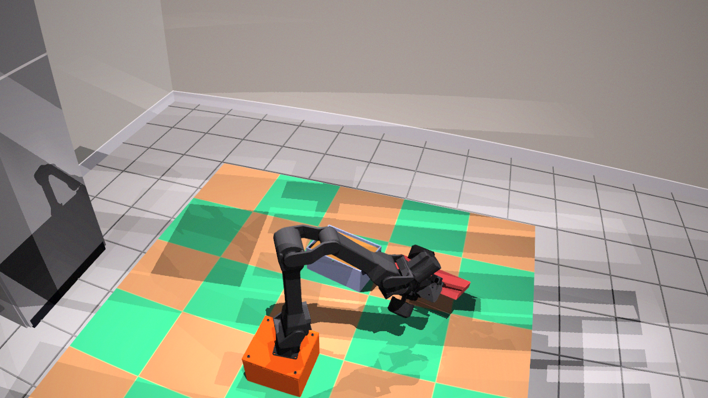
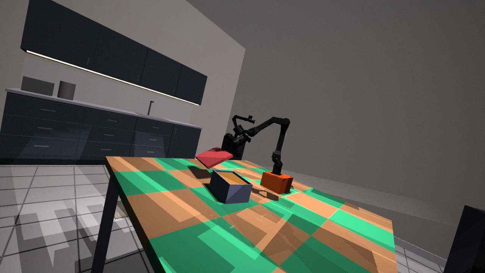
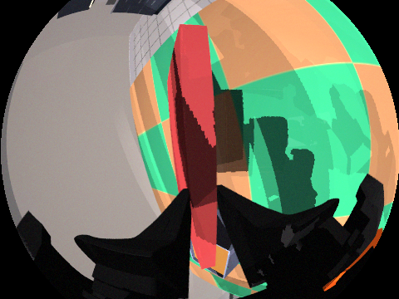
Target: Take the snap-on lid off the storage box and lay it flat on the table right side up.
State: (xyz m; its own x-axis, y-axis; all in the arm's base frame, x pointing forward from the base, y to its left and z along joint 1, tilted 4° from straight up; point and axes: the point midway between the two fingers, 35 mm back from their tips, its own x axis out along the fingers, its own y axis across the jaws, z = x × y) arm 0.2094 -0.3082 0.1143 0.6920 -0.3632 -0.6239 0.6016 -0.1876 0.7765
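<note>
The red lid [image 1: 457, 284] [image 2: 213, 157] [image 3: 193, 62] is off the box, held tilted above the table, with its shadow below it. My gripper [image 2: 228, 149] [image 3: 202, 192] is shut on the lid, one finger on each side of it. In the wrist view the lid stands edge-on between the fingertips. The blue-grey storage box [image 1: 336, 271] [image 2: 238, 194] [image 3: 232, 262] stands upright and open on the table, showing an orange-yellow inside. The lid is beside the box and apart from it. The arm hides part of the box in the top view.
The table [image 1: 173, 341] [image 2: 183, 207] has a green and orange checkered top. The arm's orange base [image 1: 274, 371] [image 2: 274, 182] stands on it near the box. The table's far edge lies beyond the lid and box in the top view. Kitchen cabinets stand in the background.
</note>
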